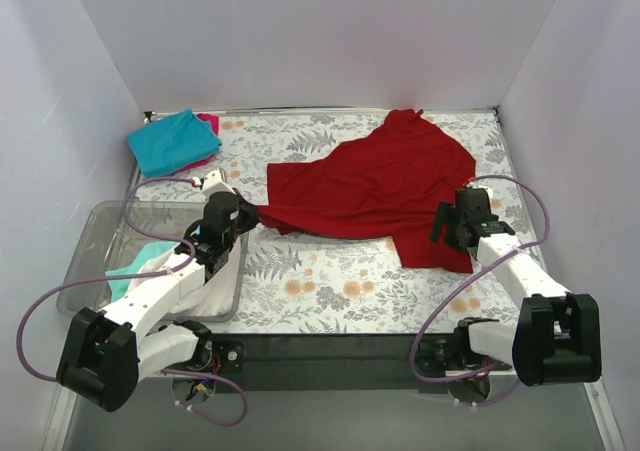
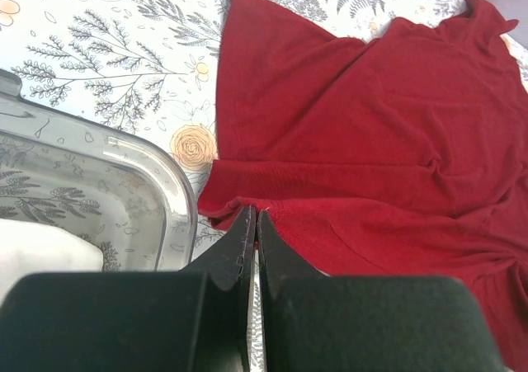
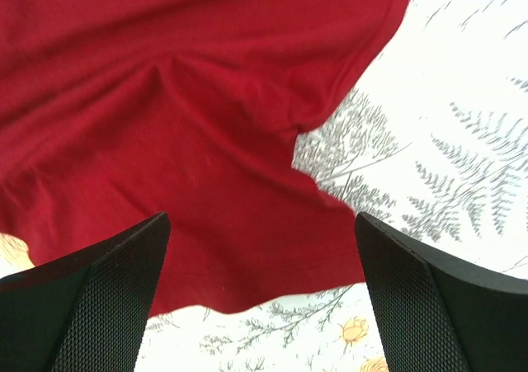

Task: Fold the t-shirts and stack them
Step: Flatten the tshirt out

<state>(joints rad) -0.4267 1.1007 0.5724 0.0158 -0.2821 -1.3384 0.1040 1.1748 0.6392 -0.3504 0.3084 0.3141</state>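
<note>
Found the table covered in a leaf-and-flower print. Found the dark red t-shirt spread over its middle and right, long axis running left to right, one corner drawn to a point toward the left. Saw the clear bin at the near left holding white cloth. Saw the teal t-shirt folded at the far left over a pink one. Caught the left gripper pressed together on that drawn corner, a pinch plain from the left wrist. Caught the right gripper spread wide over the near right hem, gripping nothing, plain only from the right wrist.
</note>
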